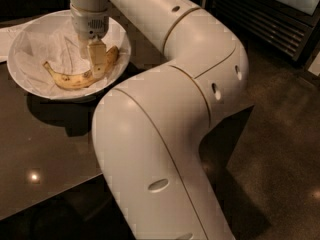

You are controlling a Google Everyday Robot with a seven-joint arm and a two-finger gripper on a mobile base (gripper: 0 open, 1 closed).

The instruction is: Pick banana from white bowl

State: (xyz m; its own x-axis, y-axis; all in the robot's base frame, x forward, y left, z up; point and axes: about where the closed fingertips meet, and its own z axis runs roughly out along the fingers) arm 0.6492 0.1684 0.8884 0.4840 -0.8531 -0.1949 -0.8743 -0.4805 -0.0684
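A speckled yellow banana [70, 80] lies curved in the white bowl [30, 36], which is lined with crinkled white paper and stands at the far left of a dark glossy table [40, 154]. My gripper [95, 59] reaches down into the bowl from above and sits over the banana's right part, near its thicker end. My large white arm [165, 109] fills the middle of the view and hides the table behind it.
A flat white paper sheet [6, 36] lies on the table left of the bowl. A dark cabinet with slats [265, 19] stands at the upper right. Brown floor [280, 149] lies to the right of the table edge.
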